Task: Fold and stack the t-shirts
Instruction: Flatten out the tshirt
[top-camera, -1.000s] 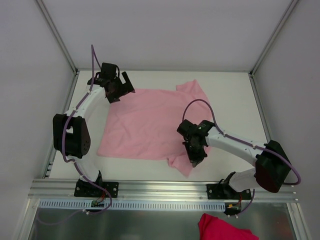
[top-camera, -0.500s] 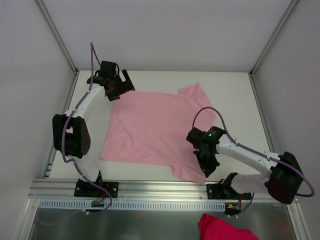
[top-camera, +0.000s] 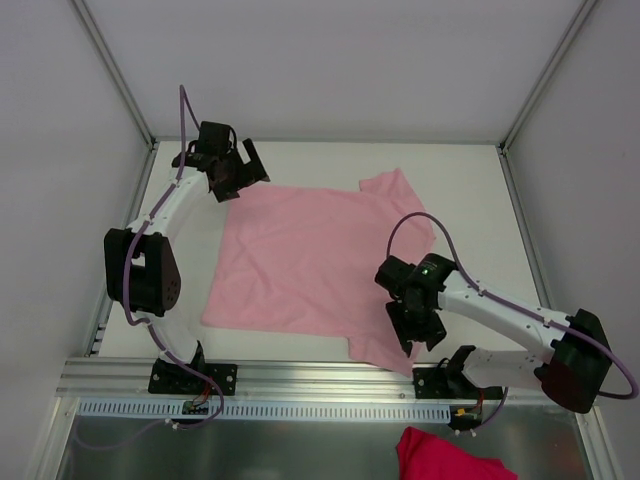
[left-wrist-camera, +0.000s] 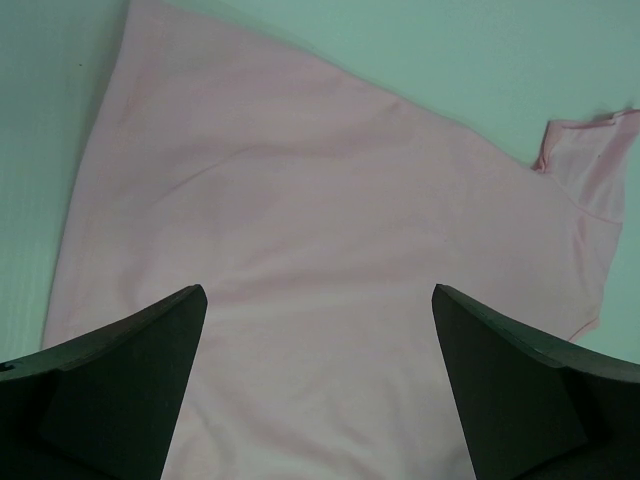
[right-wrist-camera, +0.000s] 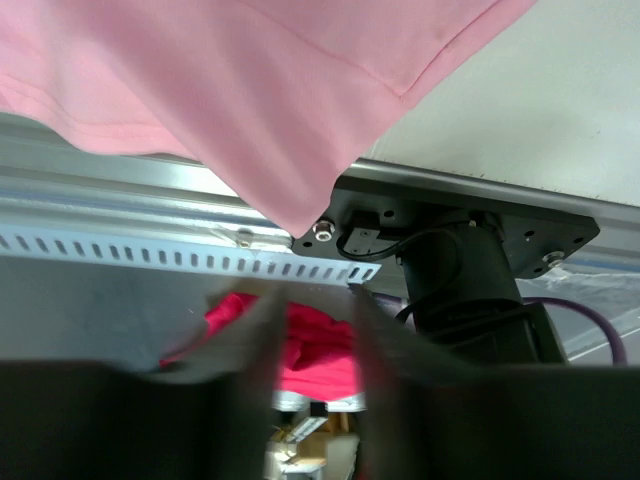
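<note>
Left gripper gapes empty over the t-shirt; right gripper, part-open, holds nothing by the rail, red cloth beyond.

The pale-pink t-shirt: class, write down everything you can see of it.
Plain pale-pink short-sleeved t-shirt of thin, soft-looking fabric, no print. It lies spread nearly flat on the white table, hem to the left, sleeves to the right: one far, one near, its tip over the front rail. The right gripper sits above the near sleeve; not touching it.
</note>
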